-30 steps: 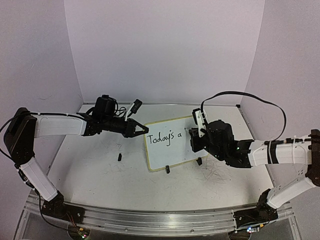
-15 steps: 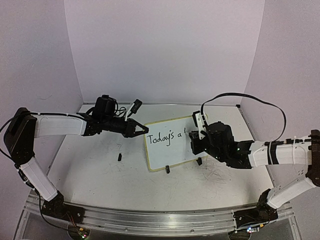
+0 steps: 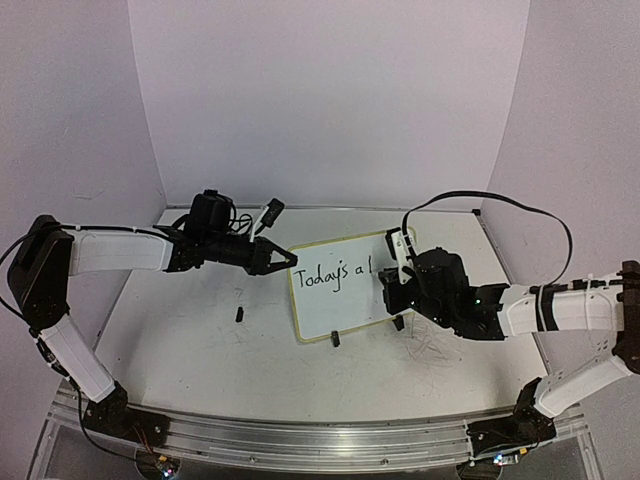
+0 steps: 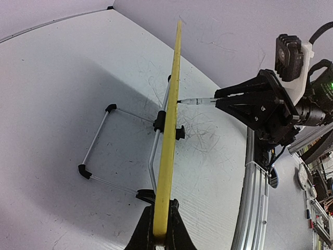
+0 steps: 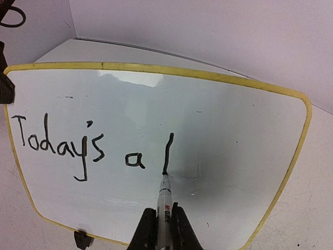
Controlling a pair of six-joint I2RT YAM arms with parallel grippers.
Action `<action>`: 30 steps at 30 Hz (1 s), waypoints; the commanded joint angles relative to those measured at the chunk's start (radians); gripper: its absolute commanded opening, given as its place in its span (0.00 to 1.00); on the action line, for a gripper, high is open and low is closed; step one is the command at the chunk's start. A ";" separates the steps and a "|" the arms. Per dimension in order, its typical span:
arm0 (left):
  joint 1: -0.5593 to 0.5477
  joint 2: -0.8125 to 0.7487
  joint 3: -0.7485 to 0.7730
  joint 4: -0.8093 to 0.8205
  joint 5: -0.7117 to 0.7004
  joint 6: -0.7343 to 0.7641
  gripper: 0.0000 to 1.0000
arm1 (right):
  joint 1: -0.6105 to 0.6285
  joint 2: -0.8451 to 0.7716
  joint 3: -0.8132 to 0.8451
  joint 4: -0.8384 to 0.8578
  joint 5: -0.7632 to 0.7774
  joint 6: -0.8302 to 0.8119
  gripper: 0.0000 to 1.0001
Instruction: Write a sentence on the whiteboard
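The whiteboard stands tilted on its black clip feet at the table's middle; it shows edge-on in the left wrist view and face-on in the right wrist view. The sentence reads "Today's a" plus one upright stroke; it also shows in the top view. My left gripper is shut on the board's yellow rim. My right gripper is shut on a white marker, its black tip touching the board at the stroke's lower end. The marker meets the board in the left wrist view.
A small black cap lies on the table left of the board. Faint grey scribbles mark the tabletop right of the board. A wire stand props the board from behind. Walls close the table at back and sides.
My right gripper moved the marker down the board and a new upright stroke appeared after the "a". The left arm and the board have not moved.
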 commanded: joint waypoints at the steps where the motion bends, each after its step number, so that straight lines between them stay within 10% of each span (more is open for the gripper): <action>1: 0.007 -0.045 0.013 0.035 -0.058 0.038 0.00 | -0.003 -0.022 0.002 0.024 0.017 0.007 0.00; 30: 0.007 -0.046 0.012 0.035 -0.057 0.038 0.00 | -0.004 -0.026 0.002 0.018 0.090 0.028 0.00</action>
